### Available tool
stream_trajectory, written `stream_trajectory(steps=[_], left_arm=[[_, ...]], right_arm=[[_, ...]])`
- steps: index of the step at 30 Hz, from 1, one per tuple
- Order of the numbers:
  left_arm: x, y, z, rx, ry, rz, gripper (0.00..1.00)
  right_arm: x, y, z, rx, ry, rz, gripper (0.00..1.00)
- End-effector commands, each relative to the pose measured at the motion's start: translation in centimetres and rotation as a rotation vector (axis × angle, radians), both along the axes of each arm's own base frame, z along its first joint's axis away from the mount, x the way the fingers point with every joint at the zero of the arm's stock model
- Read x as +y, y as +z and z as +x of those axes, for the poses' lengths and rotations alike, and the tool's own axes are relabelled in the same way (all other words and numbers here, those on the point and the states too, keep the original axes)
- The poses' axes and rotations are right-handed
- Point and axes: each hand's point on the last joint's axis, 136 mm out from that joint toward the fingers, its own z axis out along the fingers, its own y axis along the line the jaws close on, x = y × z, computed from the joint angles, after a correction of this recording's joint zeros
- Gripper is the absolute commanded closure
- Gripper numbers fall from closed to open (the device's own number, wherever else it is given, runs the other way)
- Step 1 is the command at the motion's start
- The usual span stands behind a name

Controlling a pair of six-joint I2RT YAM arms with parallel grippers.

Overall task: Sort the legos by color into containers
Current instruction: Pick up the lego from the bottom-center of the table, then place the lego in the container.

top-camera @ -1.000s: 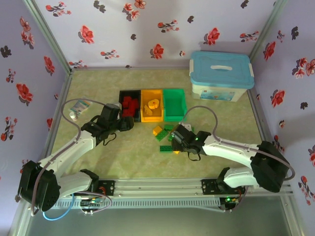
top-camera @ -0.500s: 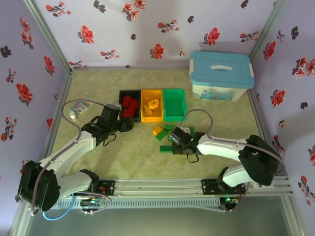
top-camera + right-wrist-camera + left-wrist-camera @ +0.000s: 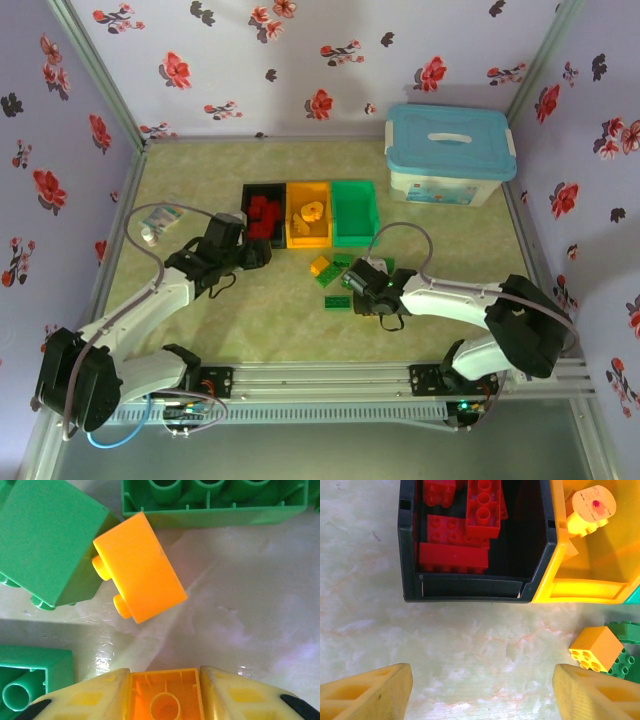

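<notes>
The right gripper [image 3: 164,692] is closed to the width of an orange brick [image 3: 165,705]; its two yellow fingers [image 3: 100,695] press on either side of the brick, whose hollow underside faces the wrist camera. The grip is low over the table [image 3: 200,320], among the loose legos [image 3: 337,277] just near of the bins and right of centre. A second orange brick [image 3: 137,575] lies on its side just beyond the fingers, touching a green block [image 3: 45,545] on its left; a long green brick [image 3: 215,502] lies farther off. Taking the brick at the near edge of the cluster probably keeps the fingers from dragging these neighbours along.

The left gripper [image 3: 481,677] hangs wide open with nothing between its fingers, just near of the black bin [image 3: 470,587]; it seems parked there, clear of the right arm's reach. The black bin holds red bricks [image 3: 455,535]; the orange bin [image 3: 580,590] stands against its right wall and holds a yellow piece [image 3: 587,510]; the green bin [image 3: 355,210] ends the row on the right. Since each bin takes one colour, the held brick would belong in the orange bin, far and left of the right gripper; the lift must clear that bin's near wall. Red looks sorted; green and orange pieces lie on the table unsorted.
</notes>
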Motion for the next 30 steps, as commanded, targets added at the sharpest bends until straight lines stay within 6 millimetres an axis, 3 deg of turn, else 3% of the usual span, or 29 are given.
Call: stream_trajectory(steps=[1, 7, 15, 22, 30], left_arm=[[0.0, 0.2, -0.2, -0.014, 0.014, -0.016, 0.26], [0.1, 0.3, -0.2, -0.018, 0.016, -0.013, 0.26], [0.4, -0.1, -0.7, -0.013, 0.017, -0.015, 0.26], [0.7, -0.3, -1.4, -0.017, 0.013, -0.021, 0.26], [0.8, -0.8, -2.4, -0.006, 0.008, -0.032, 0.26]], right_arm=[[-0.8, 0.3, -0.1, -0.003, -0.030, -0.013, 0.63], [0.2, 2.4, 1.1, -0.052, -0.011, 0.010, 0.67], [2.6, 6.7, 4.4, -0.142, 0.027, 0.022, 0.68], [5.2, 10.8, 8.8, -0.204, 0.084, 0.024, 0.67], [8.9, 12.7, 14.3, -0.212, 0.137, 0.041, 0.67]])
